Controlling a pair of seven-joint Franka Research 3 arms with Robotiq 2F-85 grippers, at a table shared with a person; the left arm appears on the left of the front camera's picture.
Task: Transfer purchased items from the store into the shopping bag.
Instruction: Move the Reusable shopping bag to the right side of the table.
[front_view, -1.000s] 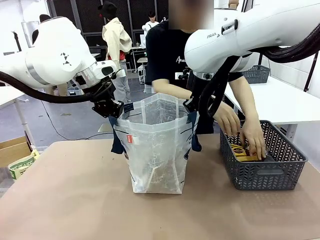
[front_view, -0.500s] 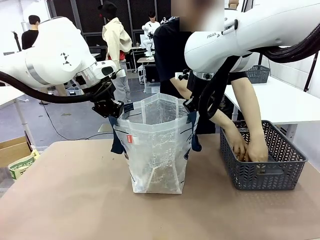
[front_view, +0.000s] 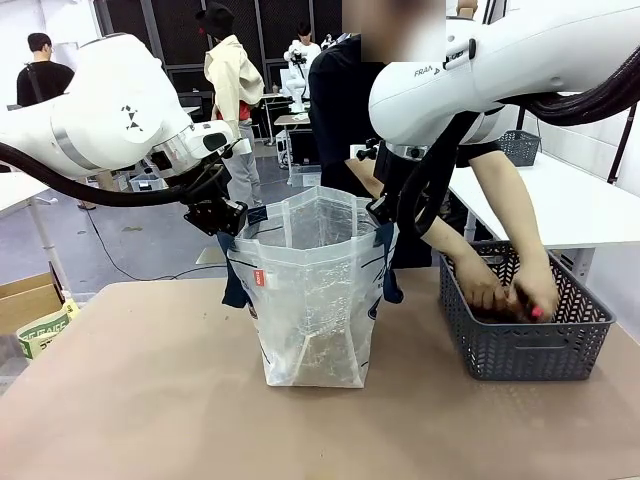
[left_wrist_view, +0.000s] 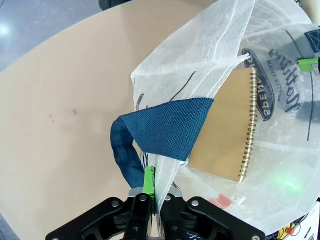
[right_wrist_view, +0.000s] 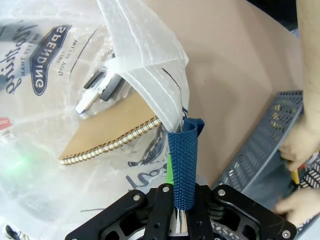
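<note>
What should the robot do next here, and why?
Probably just hold steady. The left gripper and right gripper are each shut on the rim of the shopping bag, spreading its mouth wide, while the person's hands are down in the grey basket, gathering something. Any shift might narrow the opening as an item comes.

Front across table (front_view: 120, 400); both wrists close over shopping bag (front_view: 310, 310).

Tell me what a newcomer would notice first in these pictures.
A whitish plastic bag stands in the middle, its mouth held open by the left pincer and right pincer, each shut on the rim beside a blue strap. Inside lies a brown spiral notebook. To the right, a person's hands dig in a grey basket.
</note>
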